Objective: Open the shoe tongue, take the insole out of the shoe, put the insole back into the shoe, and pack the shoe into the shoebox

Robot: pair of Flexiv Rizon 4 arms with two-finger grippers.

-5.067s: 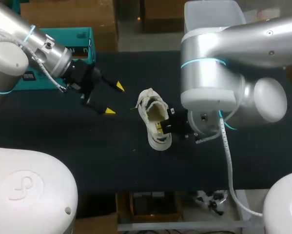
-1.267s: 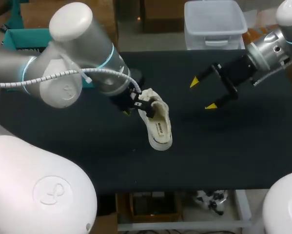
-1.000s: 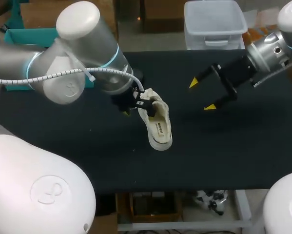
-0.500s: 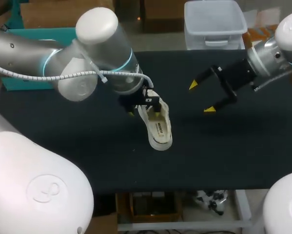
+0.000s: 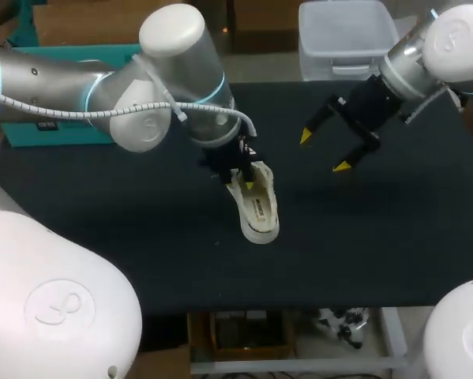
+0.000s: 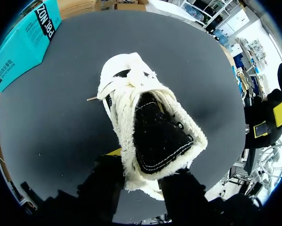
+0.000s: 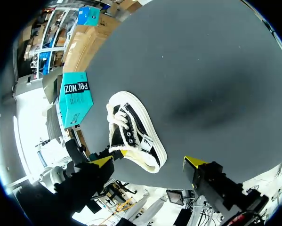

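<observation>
From above, the shoe [image 5: 256,207] lies near the middle of the table [image 5: 141,245]. It looks pale inside w/ a white rim. The left arm [image 5: 141,110] covers its far end, so the left gripper [image 5: 238,181] is mostly hidden there. The left wrist view gets in close. A fluffy cream edge runs round a black flap [image 6: 158,136] w/ white stitches, and the white laces [image 6: 118,81] sit in a messy bunch at the far end. The shoe's near end is right at the left gripper, but the fluff hides too much, so can't tell if it's pinching or not. Only the right wrist view shows the shoe's outside: dark cloth and a thick white sole [image 7: 155,151], well ahead of the right gripper [image 7: 149,162]. That gripper is spread wide, over the table's far right part, well apart from the shoe. The blue-green box [image 7: 77,102] sits by the table's far left edge. From above it's mostly cut off by the left arm.
</observation>
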